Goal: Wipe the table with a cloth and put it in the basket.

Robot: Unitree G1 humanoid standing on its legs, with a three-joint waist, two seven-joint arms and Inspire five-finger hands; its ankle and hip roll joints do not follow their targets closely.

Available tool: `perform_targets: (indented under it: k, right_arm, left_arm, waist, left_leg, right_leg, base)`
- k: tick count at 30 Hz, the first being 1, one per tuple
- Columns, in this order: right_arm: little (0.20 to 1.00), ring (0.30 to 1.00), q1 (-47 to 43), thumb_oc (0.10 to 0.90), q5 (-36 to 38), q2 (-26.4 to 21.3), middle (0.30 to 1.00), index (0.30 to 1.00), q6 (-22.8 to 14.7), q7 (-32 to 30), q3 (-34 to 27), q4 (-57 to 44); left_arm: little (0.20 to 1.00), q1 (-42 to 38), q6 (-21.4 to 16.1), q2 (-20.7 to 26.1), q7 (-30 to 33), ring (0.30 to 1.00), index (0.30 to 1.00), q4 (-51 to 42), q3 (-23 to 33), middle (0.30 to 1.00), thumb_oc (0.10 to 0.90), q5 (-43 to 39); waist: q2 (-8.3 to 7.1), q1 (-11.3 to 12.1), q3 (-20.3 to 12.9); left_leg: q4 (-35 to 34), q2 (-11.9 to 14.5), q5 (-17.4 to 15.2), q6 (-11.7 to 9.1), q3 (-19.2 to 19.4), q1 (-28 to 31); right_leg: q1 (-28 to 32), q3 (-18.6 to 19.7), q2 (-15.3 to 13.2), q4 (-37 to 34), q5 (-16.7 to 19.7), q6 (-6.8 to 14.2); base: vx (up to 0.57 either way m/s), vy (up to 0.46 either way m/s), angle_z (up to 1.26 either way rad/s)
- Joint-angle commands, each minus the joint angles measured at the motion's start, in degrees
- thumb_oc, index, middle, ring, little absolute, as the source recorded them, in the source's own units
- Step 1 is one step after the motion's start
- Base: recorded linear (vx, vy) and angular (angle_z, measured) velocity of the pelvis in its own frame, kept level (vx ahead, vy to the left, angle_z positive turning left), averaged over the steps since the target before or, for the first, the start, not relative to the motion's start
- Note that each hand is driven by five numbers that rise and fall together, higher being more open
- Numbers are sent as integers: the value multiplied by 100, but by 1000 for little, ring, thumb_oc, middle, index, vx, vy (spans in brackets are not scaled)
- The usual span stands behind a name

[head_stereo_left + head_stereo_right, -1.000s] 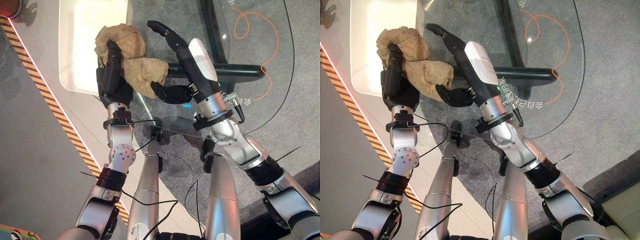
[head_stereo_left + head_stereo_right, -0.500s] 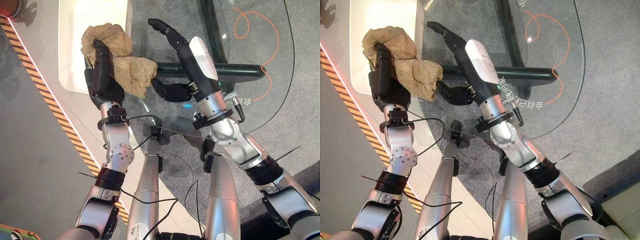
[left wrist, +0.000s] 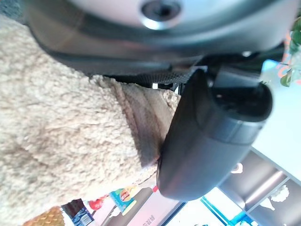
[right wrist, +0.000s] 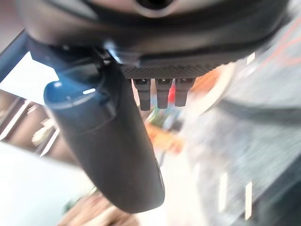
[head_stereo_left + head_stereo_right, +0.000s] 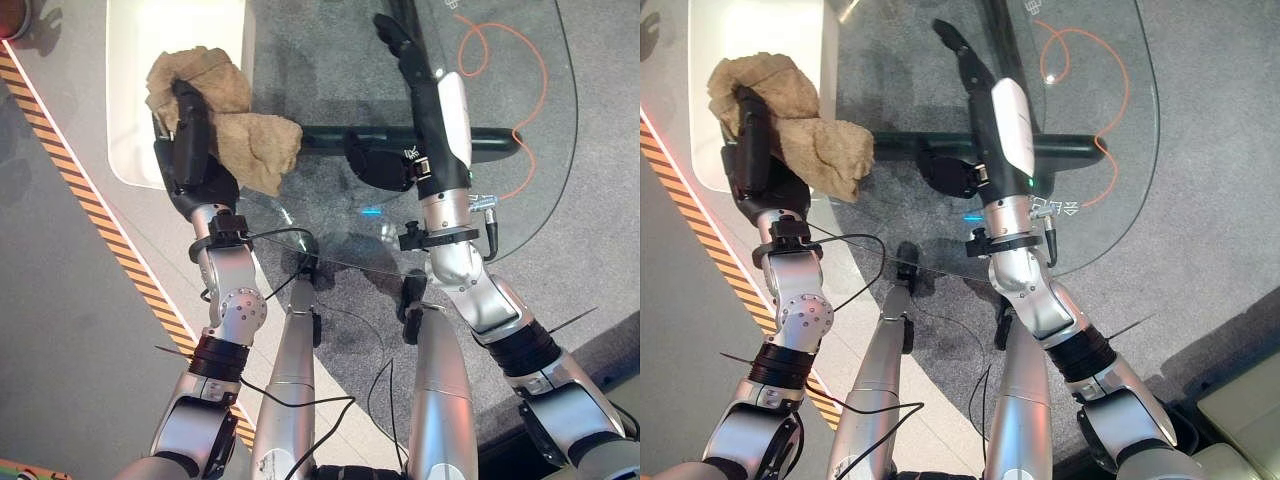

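The glass tabletop [image 5: 520,90] is round and clear, with a dark frame bar [image 5: 330,138] running beneath it and an orange line [image 5: 490,50] looping on the glass itself. Just beside its left edge stands a white basket [image 5: 130,100] (a pale rounded tub, seen from above), and a black-and-orange striped strip [image 5: 110,225] runs along the floor past it.

The tan cloth [image 5: 235,130] is bunched in the left robot hand [image 5: 190,150], whose fingers are clenched around it. One lump of the cloth sits above the basket's near corner, while the other end hangs toward the tabletop's rim. The left wrist view shows the fleecy fabric pressed against the thumb [image 3: 211,136].

The right robot hand [image 5: 980,110] is above the glass, well apart from the cloth, fingers straight and holding nothing.

Against the frames from a second ago, the left robot hand has carried the cloth leftward, so more of it now lies over the basket. The right robot hand has swung away from the cloth and points further across the tabletop.
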Motion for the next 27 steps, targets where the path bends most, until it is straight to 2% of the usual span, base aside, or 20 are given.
perform_targets:
  k: [1,4,7,9,17,18,21,24,27]
  right_arm:
    - [900,900,-174,800,-184,113,900,900,-634,-864,-411,-290]
    - [900,900,129,800,-210,84,900,900,-780,-1351,-679,20]
    - [900,900,179,800,-127,-66,900,900,-742,-1694,-879,308]
    - [900,900,154,800,82,-188,900,900,-732,-2006,-1043,584]
    - [900,900,201,800,917,-420,900,900,-1106,-3211,-1736,2031]
    - [900,900,137,800,1161,-479,900,900,-1127,-3320,-1821,2499]
    - [900,900,16,800,1470,-553,900,900,-1238,-3329,-1830,3147]
    - [900,900,-84,800,1664,-638,900,900,-1183,-3314,-1767,3704]
    - [900,900,-144,800,2221,-658,900,900,-1210,-3202,-1699,4231]
  left_arm:
    - [200,-457,-832,221,-496,300,300,-493,490,300,100,428]
    - [200,-366,-884,259,-578,300,300,-490,512,300,100,404]
    - [200,-356,-897,338,-599,300,300,-441,569,300,100,353]
    - [200,-384,-889,404,-637,300,300,-370,626,300,100,299]
    - [200,-538,-944,651,-782,300,300,76,756,300,100,167]
    - [200,-644,-982,746,-787,300,300,257,781,300,100,155]
    - [200,-868,-969,898,-624,300,300,426,761,300,100,222]
    - [200,-1145,-909,1068,-397,300,300,593,724,300,100,377]
    - [200,-1436,-877,1262,-23,300,300,752,680,300,100,664]
  waist:
    - [-212,-35,-130]
    - [-225,-88,-130]
    - [-226,-113,-130]
    - [-229,-122,-130]
    - [-227,-159,-130]
    - [-226,-159,-130]
    - [-204,-151,-130]
    - [-196,-145,-130]
    - [-194,-150,-130]
  left_leg:
    - [792,-520,-1096,615,795,218]
    - [778,-503,-1109,637,815,228]
    - [794,-492,-1135,643,818,238]
    - [790,-482,-1150,636,819,259]
    - [741,-439,-1176,623,824,346]
    - [732,-420,-1183,616,824,359]
    - [717,-411,-1187,614,821,371]
    - [685,-396,-1176,607,838,393]
    - [673,-377,-1171,589,865,390]
  right_leg:
    - [245,-17,411,-1556,1007,91]
    - [237,5,428,-1573,1032,100]
    - [234,30,440,-1567,1044,109]
    - [255,43,441,-1587,1051,117]
    - [354,84,499,-1629,1053,116]
    - [374,95,510,-1629,1046,111]
    - [390,112,526,-1624,1033,100]
    - [423,100,518,-1651,1037,94]
    - [448,82,503,-1714,1048,73]
  base:
    - [0,0,0]
    - [0,0,0]
    - [2,1,-1]
    - [4,5,-5]
    - [1,3,-1]
    - [0,0,0]
    - [0,0,0]
    - [0,0,0]
    - [-15,-2,-5]
